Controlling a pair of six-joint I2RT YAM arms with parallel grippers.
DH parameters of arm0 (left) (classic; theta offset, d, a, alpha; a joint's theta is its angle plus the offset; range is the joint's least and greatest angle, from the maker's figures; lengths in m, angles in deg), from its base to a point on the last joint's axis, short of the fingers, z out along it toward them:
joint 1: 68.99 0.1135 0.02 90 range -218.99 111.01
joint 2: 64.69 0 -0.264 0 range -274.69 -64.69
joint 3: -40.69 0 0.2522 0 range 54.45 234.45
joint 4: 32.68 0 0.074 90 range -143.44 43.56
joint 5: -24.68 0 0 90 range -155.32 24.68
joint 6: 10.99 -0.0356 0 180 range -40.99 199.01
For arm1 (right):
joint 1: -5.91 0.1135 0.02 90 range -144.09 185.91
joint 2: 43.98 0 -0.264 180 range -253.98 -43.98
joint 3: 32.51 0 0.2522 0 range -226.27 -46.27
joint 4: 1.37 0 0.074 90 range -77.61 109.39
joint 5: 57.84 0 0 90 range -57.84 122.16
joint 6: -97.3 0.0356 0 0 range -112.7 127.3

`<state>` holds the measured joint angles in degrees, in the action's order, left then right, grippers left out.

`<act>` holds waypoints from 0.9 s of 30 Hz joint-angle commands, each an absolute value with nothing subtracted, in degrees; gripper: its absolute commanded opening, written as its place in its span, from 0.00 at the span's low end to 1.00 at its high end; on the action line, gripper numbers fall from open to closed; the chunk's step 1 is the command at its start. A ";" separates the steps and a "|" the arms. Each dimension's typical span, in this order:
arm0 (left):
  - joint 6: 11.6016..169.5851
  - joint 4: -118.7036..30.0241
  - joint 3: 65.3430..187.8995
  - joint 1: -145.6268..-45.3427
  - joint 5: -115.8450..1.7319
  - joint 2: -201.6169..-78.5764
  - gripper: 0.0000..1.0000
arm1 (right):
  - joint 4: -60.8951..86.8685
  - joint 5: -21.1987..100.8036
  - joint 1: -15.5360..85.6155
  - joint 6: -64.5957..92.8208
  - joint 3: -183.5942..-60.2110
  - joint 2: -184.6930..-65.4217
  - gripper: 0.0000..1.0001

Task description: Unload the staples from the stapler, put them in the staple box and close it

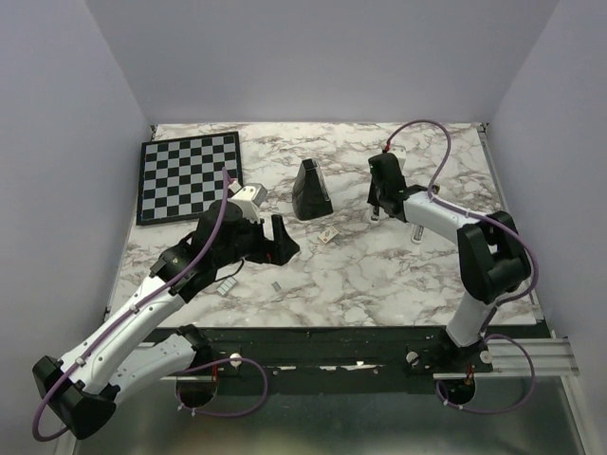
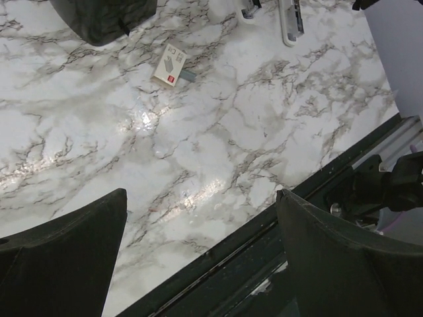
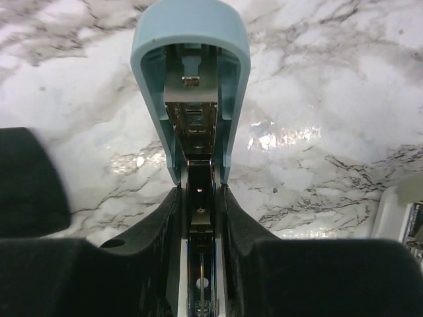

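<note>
Stapler (image 3: 190,39) — rounded pale-blue shell, metal channel.

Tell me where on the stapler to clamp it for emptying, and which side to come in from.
On the stapler, take the narrow metal rail from the end opposite the flipped-open blue cover, jaws across its two long sides, as the right gripper holds it. Those sides look flat and parallel, and this probably leaves the open channel free.
</note>
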<state>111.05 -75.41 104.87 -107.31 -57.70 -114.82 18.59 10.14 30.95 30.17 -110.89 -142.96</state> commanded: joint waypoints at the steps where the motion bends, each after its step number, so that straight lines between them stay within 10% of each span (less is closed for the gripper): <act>1: 107.93 -77.73 102.97 -107.13 -60.84 -113.12 0.99 | 23.38 8.78 29.56 34.10 -115.78 -148.38 0.04; 27: 109.60 -78.87 102.62 -106.78 -69.71 -114.44 0.99 | 28.21 11.15 28.32 34.28 -115.62 -147.25 0.54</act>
